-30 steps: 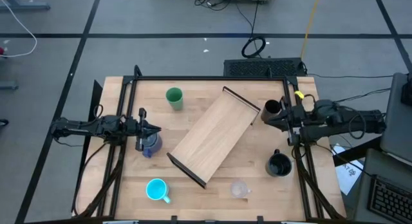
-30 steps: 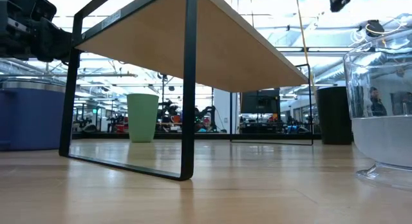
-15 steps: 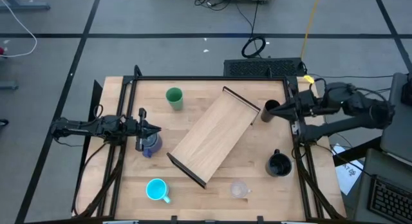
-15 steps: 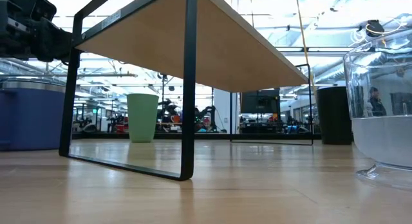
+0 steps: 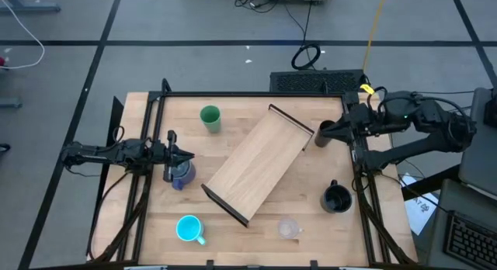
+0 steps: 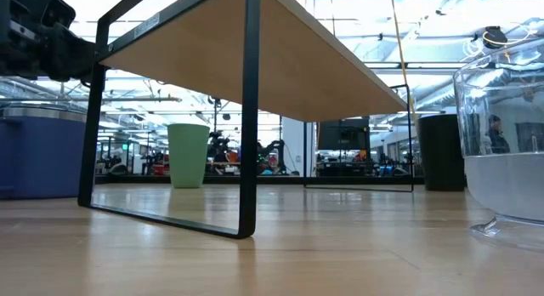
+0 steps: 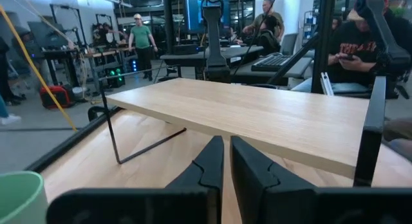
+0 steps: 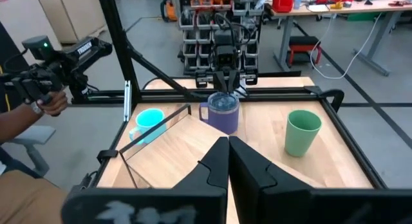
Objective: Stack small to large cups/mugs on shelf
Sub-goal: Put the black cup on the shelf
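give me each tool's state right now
left tool: shut, holding nothing, above the blue-purple mug
right tool: shut, empty, by the tall black cup

The shelf (image 6: 280, 62) stands on the table (image 6: 272, 253), its light-wood underside slanting away overhead. A thin dark bracket (image 6: 248, 117) frames its near end, its bottom bar resting on the wood. At the table's left edge sits a blue mug (image 6: 38, 156), with a dark gripper (image 6: 38, 41) just above it. A green tumbler (image 6: 189, 156) stands upright farther back, seen through the bracket. A tall black cup (image 6: 442, 153) stands far back on the right. At the right edge, nearest, stands a clear cup (image 6: 506, 143).
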You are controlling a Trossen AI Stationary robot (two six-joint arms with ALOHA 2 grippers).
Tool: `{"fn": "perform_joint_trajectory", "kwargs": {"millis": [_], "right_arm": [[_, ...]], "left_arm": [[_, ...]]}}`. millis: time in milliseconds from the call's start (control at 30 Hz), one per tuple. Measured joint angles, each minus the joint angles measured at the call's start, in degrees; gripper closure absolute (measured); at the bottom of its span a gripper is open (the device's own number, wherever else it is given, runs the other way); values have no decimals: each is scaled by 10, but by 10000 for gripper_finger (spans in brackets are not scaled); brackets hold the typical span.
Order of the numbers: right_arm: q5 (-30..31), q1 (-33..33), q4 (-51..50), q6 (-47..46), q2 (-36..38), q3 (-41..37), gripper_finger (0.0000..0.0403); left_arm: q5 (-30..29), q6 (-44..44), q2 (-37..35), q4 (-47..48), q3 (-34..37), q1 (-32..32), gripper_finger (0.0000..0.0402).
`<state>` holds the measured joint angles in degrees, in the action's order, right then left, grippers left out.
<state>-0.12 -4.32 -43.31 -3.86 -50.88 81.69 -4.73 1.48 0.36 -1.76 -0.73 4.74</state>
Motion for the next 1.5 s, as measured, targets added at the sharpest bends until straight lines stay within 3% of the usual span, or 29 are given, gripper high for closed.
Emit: {"fn": "perform_joint_trajectory", "kwargs": {"millis": [200, 367, 667, 1167, 1367, 1500], "right_arm": [[0, 0, 1, 2, -3, 0, 403], [0, 0, 1, 2, -3, 0, 403], [0, 0, 1, 1, -3, 0, 403], [0, 0, 2, 0, -3, 0, 403], [0, 0, 1, 1, -3, 0, 403], [0, 0, 1, 0, -3, 0, 403]], "left_arm": [[1, -21, 0, 9, -8, 0, 371], [9, -51, 6, 72, -89, 0, 371], [11, -64, 150, 244, -326, 0, 371], [19, 25, 443, 548, -764, 0, 371], [18, 30, 524, 615, -900, 0, 371], [17, 44, 561, 645, -955, 0, 371]]}}
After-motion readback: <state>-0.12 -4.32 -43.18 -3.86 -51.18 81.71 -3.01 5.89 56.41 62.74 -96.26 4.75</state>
